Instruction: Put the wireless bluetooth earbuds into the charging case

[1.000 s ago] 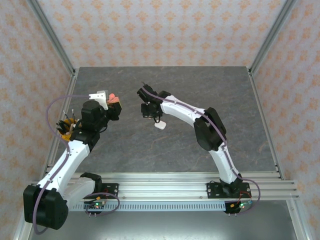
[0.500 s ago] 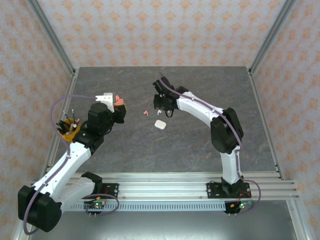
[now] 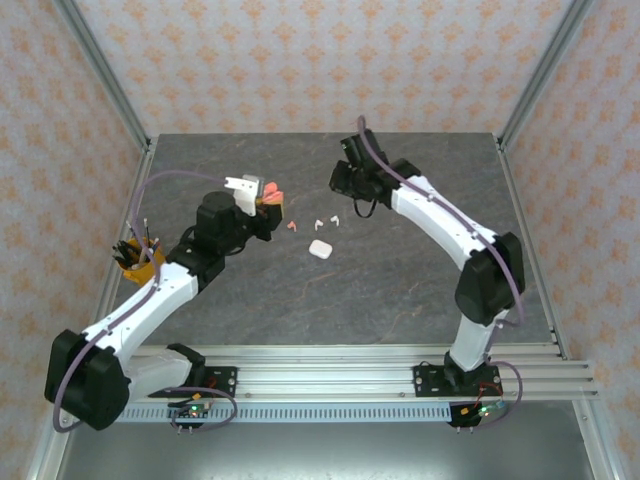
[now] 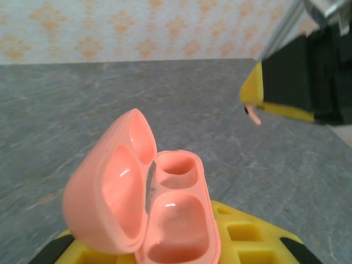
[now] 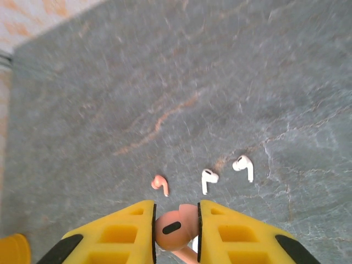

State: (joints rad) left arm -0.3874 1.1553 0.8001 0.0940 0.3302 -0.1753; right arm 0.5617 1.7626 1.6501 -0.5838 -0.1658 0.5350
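Nearby | white case [image 3: 320, 249] | white earbuds [image 5: 208, 180] beside coral earbud [image 5: 160, 185] | grey table [image 3: 400, 290]

The left arm [image 3: 150, 295] angles forward and to the right from its base, and its left hand [image 3: 262, 208] is clamped on an open coral case [image 4: 165, 220]. The right arm [image 3: 450, 225] stretches far forward and to the left, bent at the elbow. Its right hand [image 5: 176, 212] pinches a coral earbud [image 5: 171, 226] between 2 yellow fingers [image 5: 126, 225]. The 2 hands are apart.
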